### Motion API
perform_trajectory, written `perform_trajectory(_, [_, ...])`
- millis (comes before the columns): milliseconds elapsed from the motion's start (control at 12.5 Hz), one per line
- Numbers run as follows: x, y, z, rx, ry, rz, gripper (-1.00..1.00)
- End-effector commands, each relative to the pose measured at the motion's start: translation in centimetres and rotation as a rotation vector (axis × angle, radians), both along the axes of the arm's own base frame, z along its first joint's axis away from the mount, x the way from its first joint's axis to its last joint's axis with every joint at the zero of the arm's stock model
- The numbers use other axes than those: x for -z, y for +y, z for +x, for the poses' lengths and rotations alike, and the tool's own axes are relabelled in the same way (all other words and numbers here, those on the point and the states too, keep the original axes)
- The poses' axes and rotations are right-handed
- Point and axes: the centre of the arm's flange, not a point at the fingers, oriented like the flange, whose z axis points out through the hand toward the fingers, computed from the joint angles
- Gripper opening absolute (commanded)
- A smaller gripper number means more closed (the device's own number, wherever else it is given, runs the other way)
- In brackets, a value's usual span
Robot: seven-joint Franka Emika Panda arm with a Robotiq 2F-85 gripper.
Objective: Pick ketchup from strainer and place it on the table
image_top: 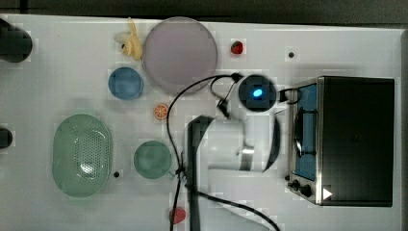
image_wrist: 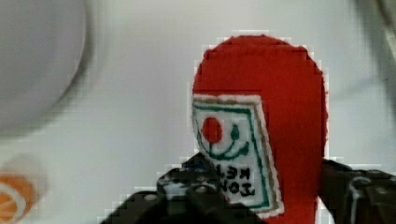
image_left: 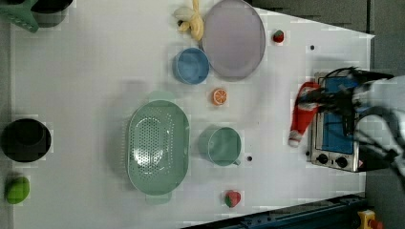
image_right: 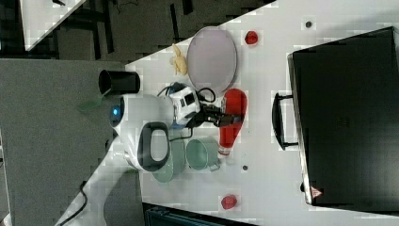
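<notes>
The ketchup, a red squeeze bottle with a white-and-red label, sits between the black fingers of my gripper, which is shut on its body. In the left view the ketchup lies lengthwise with its white cap toward the left view's bottom, just left of the oven, and the gripper grips it. In the right view the ketchup is between the plate and the cup. I cannot tell whether it touches the table. The pale green strainer holds nothing.
A black toaster oven stands at the top view's right. A lilac plate, blue bowl, teal cup, orange slice, banana and two strawberries lie around.
</notes>
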Motion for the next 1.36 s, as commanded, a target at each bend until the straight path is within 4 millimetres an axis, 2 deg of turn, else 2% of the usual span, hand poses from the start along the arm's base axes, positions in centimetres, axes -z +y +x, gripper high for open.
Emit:
perform_trajectory(80, [1.4,4.7,-1.2,-0.139,-0.013,0.02,0.19])
perform_trajectory(320, [5.2,5.4,-2.7,-0.151,-0.042,0.039,0.19])
perform_trajectory(400, [6.4,5.6,-2.9,-0.153,-0.052,0.046,0.27])
perform_trajectory(560, [7.7,5.6,-3.0,-0.151,-0.075,0.053,0.68])
perform_trajectory(640, [7.6,5.6,-2.8,-0.153,-0.08,0.052,0.89])
perform_trajectory(720, [7.0,5.5,-2.6,-0.153,-0.087,0.049,1.0])
perform_trajectory(880, [3.8,5.4,-1.5,-0.154,-0.15,0.032,1.0])
perform_trajectory(1120, [-4.4,5.4,1.4,-0.12,-0.271,-0.003,1.0])
perform_trajectory(1360, [-12.6,5.4,3.6,0.003,-0.263,-0.026,1.0])
